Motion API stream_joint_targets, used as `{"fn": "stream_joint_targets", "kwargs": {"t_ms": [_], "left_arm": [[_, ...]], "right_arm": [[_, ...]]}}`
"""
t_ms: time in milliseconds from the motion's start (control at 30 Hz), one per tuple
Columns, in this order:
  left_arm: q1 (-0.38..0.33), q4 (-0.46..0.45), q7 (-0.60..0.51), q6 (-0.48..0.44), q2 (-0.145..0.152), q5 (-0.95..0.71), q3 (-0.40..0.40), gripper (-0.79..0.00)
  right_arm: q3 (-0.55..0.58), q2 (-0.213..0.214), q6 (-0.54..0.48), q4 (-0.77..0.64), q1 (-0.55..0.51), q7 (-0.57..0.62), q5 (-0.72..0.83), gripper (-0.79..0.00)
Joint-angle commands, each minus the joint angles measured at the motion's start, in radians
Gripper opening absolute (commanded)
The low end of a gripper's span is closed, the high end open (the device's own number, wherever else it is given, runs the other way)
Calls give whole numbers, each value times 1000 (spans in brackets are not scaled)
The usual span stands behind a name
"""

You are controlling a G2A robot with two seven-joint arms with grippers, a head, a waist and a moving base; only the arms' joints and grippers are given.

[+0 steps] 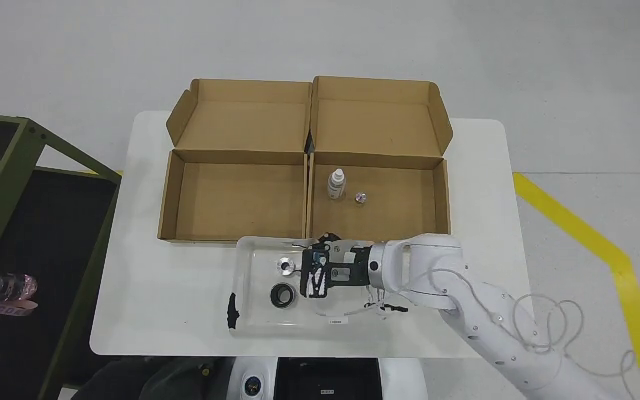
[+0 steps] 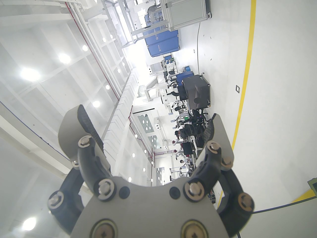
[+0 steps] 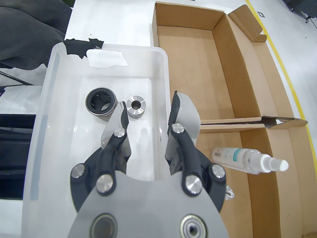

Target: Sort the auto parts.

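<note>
The white, many-jointed right arm [image 1: 470, 300] stretches in from the near right and runs leftward, bent at the elbow. It ends in the right gripper [image 3: 149, 101], a grey plate with black linkages and grey finger shells lined with ribbed black pads [image 3: 173, 110]. Its two fingers stand apart with nothing between them, and the left gripper [image 2: 148, 115], of the same grey-and-black build, has its fingers spread wide and grips nothing.

We read no text anywhere; print on the label [image 3: 229, 155] of the spray bottle [image 3: 250, 160] inside the cardboard box [image 3: 267, 199] was too small.
</note>
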Motion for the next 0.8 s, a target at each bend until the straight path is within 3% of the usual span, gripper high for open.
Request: {"fn": "stream_joint_targets", "kwargs": {"t_ms": [0, 767], "left_arm": [[0, 0, 0, 0, 0, 0, 0, 0], [0, 0, 0, 0, 0, 0, 0, 0]], "right_arm": [[-19, -4, 6, 2, 1, -1, -20, -471], [-143, -54, 48, 110, 44, -21, -122, -499]]}}
